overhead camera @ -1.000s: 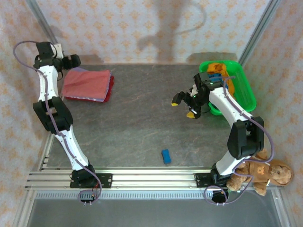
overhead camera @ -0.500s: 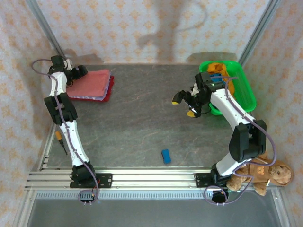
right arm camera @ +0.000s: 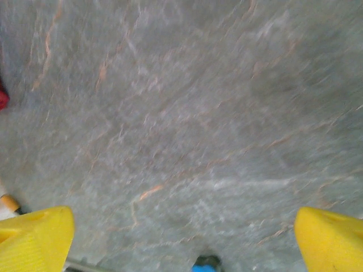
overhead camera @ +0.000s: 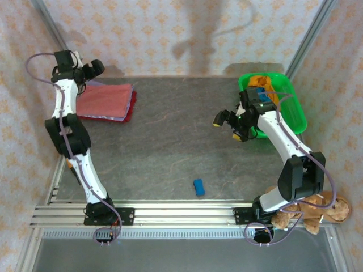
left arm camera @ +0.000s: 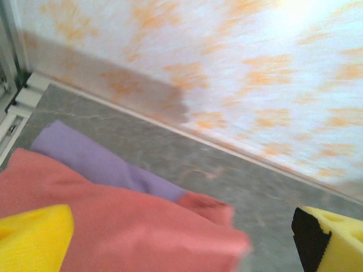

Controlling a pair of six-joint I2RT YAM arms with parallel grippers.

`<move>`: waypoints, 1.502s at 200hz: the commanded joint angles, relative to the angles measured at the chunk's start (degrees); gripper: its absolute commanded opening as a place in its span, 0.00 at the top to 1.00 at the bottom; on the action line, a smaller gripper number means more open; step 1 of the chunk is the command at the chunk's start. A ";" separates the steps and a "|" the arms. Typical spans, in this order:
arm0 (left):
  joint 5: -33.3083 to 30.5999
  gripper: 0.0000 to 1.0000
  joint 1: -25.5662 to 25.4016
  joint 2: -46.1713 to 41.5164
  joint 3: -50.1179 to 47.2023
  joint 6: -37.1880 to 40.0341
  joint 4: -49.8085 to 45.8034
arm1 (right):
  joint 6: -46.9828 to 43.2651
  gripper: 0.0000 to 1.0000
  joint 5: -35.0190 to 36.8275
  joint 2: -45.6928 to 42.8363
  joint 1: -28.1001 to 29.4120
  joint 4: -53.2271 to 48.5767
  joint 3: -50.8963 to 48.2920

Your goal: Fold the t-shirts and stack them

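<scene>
Overhead view is giving the layout: the stack [overhead camera: 108, 103] is sitting at the far-left corner of the table [overhead camera: 170, 153], salmon-pink shirt [overhead camera: 105, 99] on top and the dark red shirt [overhead camera: 130, 111] peeking out along its right edge. The left gripper [overhead camera: 92, 69] is hovering by the stack's far-left corner, jaws spread wide and holding nothing. The left wrist cam is adding something the overhead barely gives: a lilac shirt [left arm camera: 96, 164] is sticking out from under the salmon-pink one on the wall side, and the yellow pads [left arm camera: 34, 241] are sitting well apart with nothing pinched between them. On the other side, the right gripper [overhead camera: 228, 128] is floating over bare table just left of the green bin [overhead camera: 296, 113], also wide open and empty, and its wrist cam is looking down at grey tabletop. An orange shirt [overhead camera: 260, 80] is lying at the bin's far end. There's a blue bit [overhead camera: 260, 90] beside it, probably another shirt, but the arm is covering most of it. The small blue block [overhead camera: 198, 187] is lying near the front rail, and the teddy bear [overhead camera: 317, 207] is slumping by the right arm's base.
</scene>
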 commanded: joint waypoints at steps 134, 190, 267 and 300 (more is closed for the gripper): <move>-16.77 0.01 -9.52 -64.75 -82.32 8.87 29.86 | -24.84 0.01 40.78 -10.23 -4.28 70.88 -40.26; -22.49 0.00 -9.93 -60.20 -97.72 5.00 54.83 | -24.15 0.01 36.74 -7.79 -10.13 80.59 -45.27; -30.20 0.00 -16.79 -41.28 -95.75 10.40 72.02 | -23.14 0.01 32.34 -1.48 -12.23 94.33 -50.56; -32.30 0.01 -19.84 -29.59 -96.84 13.44 86.31 | -24.12 0.01 30.07 1.15 -12.23 96.30 -50.62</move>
